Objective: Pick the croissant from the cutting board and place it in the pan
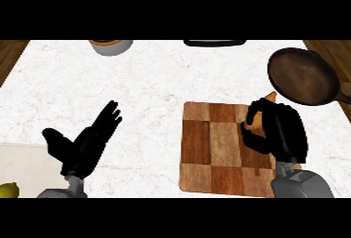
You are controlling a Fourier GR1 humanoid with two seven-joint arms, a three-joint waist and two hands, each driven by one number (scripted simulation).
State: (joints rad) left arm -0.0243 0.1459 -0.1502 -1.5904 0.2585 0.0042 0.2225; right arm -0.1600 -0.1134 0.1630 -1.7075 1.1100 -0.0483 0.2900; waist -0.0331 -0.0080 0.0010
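Note:
The croissant shows only as a tan tip and sliver over the right side of the checkered wooden cutting board. My right hand is curled round it and hides most of it. The dark round pan lies just beyond the board's far right corner, its handle running off to the right. My left hand rests open at the lower left, fingers up, holding nothing.
A grey bowl with something orange in it sits at the counter's far edge, and a dark flat object lies further right there. A yellow fruit shows at the lower left on a pale mat. Wooden floor flanks the counter.

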